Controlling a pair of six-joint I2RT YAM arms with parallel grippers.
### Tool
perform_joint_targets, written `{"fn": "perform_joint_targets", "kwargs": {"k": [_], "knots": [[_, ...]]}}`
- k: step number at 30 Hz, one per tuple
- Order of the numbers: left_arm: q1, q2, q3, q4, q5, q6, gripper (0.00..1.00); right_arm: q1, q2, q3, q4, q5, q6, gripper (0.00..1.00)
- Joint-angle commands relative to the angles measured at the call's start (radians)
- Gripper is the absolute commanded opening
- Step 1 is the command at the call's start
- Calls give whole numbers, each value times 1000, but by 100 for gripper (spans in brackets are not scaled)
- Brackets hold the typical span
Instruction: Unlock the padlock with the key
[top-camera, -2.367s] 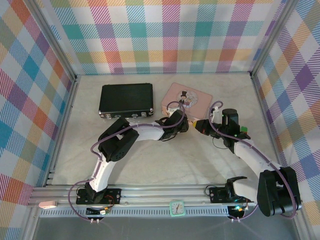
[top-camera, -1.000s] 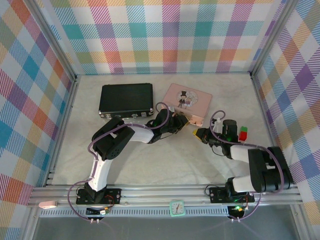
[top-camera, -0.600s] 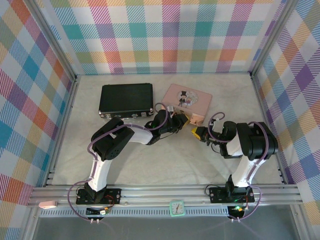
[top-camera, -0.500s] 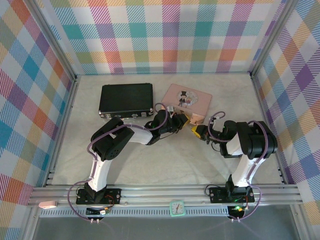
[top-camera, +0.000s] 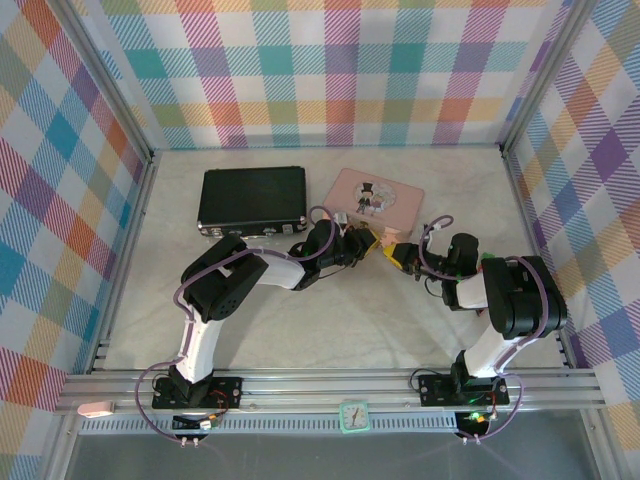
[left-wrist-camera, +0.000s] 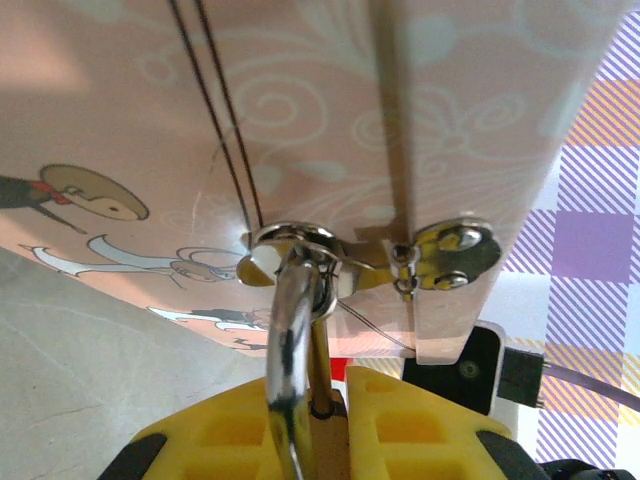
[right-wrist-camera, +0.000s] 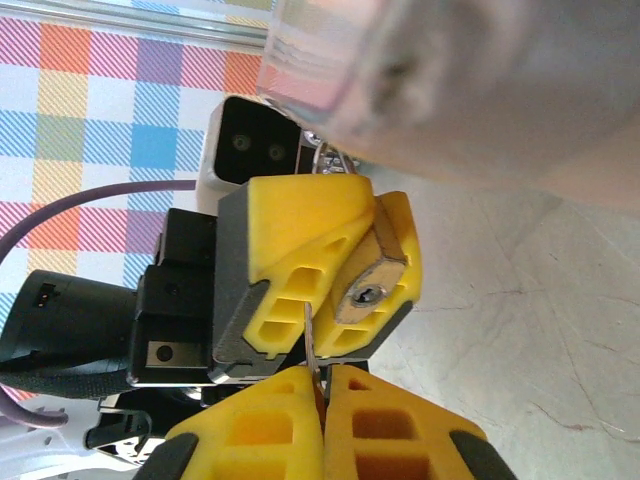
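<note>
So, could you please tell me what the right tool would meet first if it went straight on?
Probably a yellow finger of the left tool, just beside the padlock it grips: the key in the right tool lines up slightly off the keyhole, though depth is unclear.

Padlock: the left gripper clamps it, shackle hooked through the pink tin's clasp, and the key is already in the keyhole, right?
No. In the right wrist view the key in the right gripper sits beside the keyhole of the padlock, not in it. The rest holds.
</note>
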Motion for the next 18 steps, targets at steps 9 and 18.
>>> {"fn": "perform_joint_targets", "kwargs": {"k": [9,18], "knots": [[-9,-78,6,115,33,0,0,2,-9,30,-48,-17,-44,0],[-22,-70,19,110,43,3,0,5,-17,38,-15,-19,-17,0]]}}
